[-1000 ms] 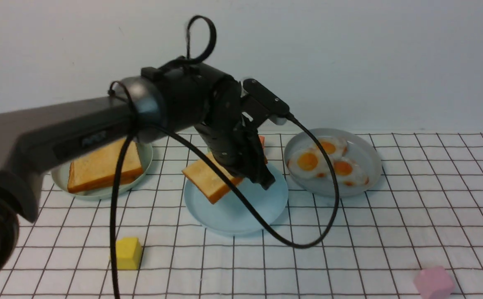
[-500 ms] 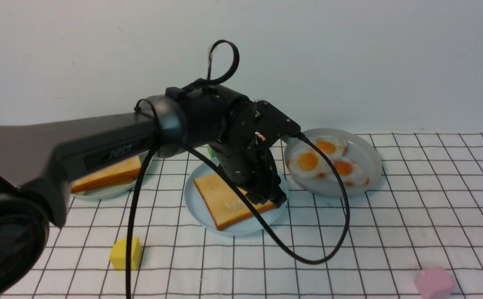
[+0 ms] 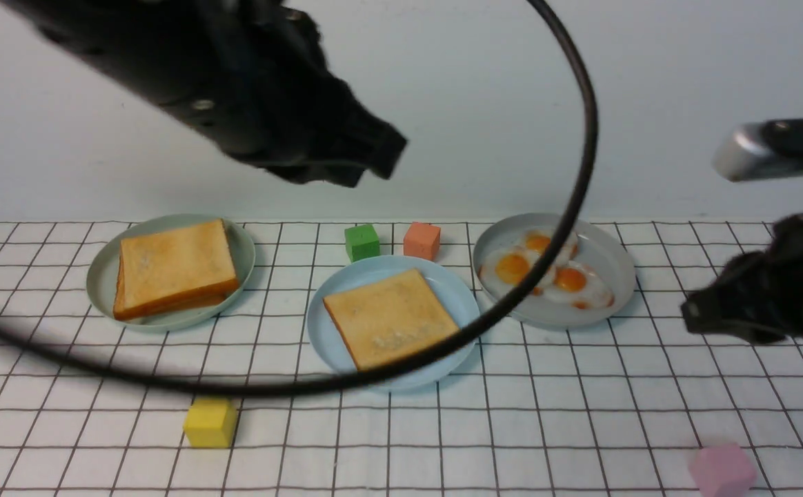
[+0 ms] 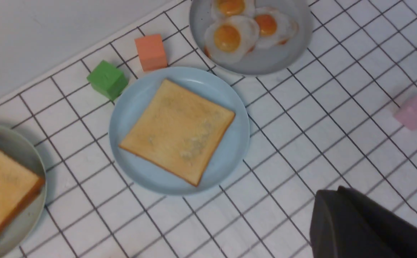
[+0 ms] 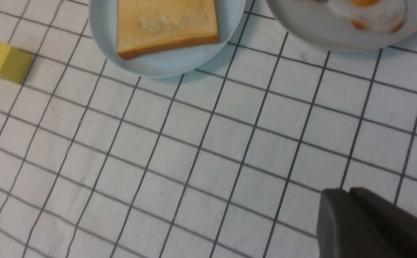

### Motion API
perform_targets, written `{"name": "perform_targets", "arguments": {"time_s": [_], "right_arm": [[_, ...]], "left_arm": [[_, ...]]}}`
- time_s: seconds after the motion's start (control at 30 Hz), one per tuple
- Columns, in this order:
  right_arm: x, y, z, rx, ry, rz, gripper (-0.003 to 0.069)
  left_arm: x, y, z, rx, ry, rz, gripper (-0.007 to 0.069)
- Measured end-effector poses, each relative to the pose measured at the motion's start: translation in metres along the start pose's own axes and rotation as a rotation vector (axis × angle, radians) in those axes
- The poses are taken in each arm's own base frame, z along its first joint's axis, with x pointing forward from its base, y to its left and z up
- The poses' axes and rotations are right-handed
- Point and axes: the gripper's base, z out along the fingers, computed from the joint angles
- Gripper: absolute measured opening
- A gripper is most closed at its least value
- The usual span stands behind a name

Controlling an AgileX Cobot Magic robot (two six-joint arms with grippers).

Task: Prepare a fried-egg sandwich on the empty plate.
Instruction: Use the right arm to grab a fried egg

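One toast slice (image 3: 391, 317) lies flat on the light blue plate (image 3: 325, 339) in the middle; it also shows in the left wrist view (image 4: 178, 130) and the right wrist view (image 5: 165, 25). More toast (image 3: 170, 266) sits on the pale green plate (image 3: 101, 276) at the left. Three fried eggs (image 3: 574, 279) lie on the grey plate (image 3: 615, 276) at the right. My left gripper (image 3: 381, 148) is shut and empty, high above the plates (image 4: 328, 191). My right gripper (image 3: 691, 314) is shut and empty, hovering right of the grey plate (image 5: 337, 190).
A green cube (image 3: 361, 241) and an orange cube (image 3: 421, 240) stand behind the blue plate. A yellow block (image 3: 210, 422) lies front left and a pink block (image 3: 722, 469) front right. The left arm's black cable (image 3: 567, 207) loops across the front view.
My left gripper has let go of the toast on the blue plate and risen up and back. My right arm has come into view at the right.
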Motion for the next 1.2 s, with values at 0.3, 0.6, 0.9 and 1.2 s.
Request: {"name": "perform_targets", "arguments": {"time_s": [0.3, 0.6, 0.9, 1.2], "right_arm": [[-0.068, -0.031, 0.114, 0.019, 0.13, 0.15, 0.0251], [-0.093, -0.067, 0.182, 0.041, 0.147, 0.33, 0.038], [-0.098, -0.076, 0.217, 0.033, 0.125, 0.368, 0.0385], [-0.098, -0.082, 0.23, 0.047, 0.079, 0.373, 0.0385]], "left_arm": [[0.119, -0.001, -0.073, 0.014, -0.249, -0.016, -0.0013], [0.162, 0.0, -0.086, 0.016, -0.461, -0.022, -0.0013], [0.161, -0.001, -0.08, 0.038, -0.441, -0.048, -0.0013], [0.16, -0.002, -0.078, 0.05, -0.431, -0.062, -0.0013]]}}
